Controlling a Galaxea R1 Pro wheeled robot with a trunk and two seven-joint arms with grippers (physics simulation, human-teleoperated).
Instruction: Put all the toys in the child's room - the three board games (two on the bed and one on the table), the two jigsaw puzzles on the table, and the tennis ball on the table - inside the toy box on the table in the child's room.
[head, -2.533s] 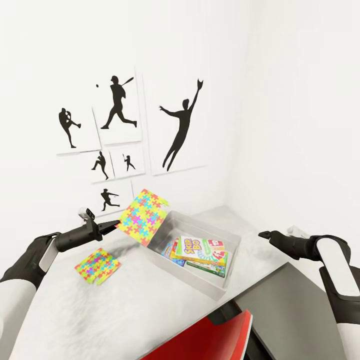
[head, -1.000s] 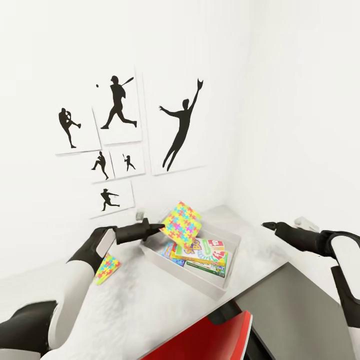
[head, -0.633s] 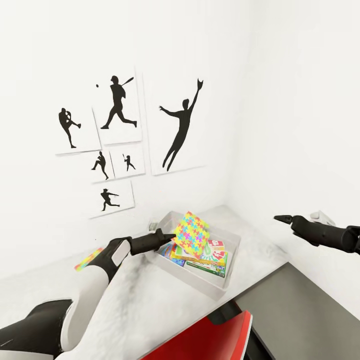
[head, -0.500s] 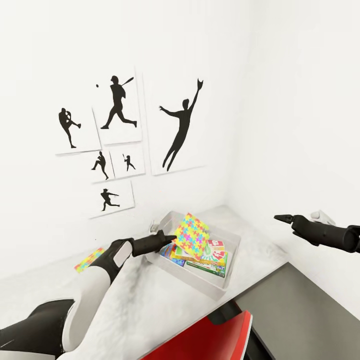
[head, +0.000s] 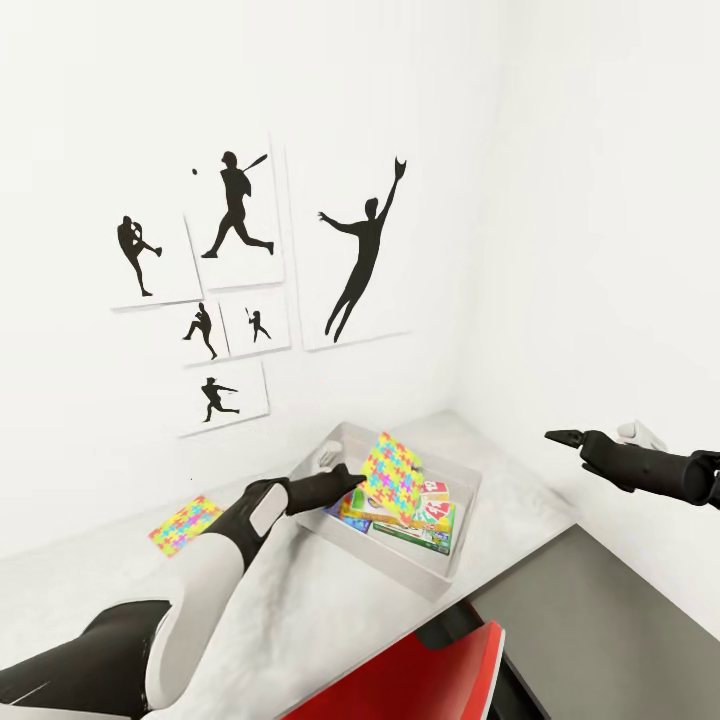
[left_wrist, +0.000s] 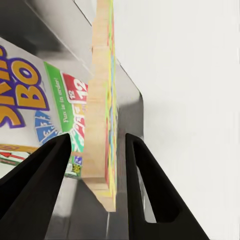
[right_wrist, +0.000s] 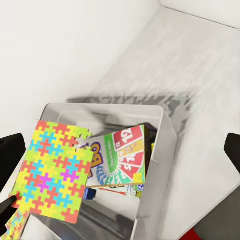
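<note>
Toy box (head: 455, 566), light grey, on the pale worktop (head: 300, 620) near the corner: held the SKIP-BO board game (right_wrist: 122, 155) on top of other printed boxes. Left tool (head: 352, 478) stood open around one jigsaw puzzle (head: 392, 478), tilted on edge over the box interior. Second jigsaw puzzle (head: 185, 524) lay flat on the worktop, well apart. Right tool (head: 556, 437) hovered apart, fingers spread, holding nothing.

"SKIP-BO" on the white game box (head: 405, 505) (partly hidden), "12" on its red card art (left_wrist: 79, 92)
</note>
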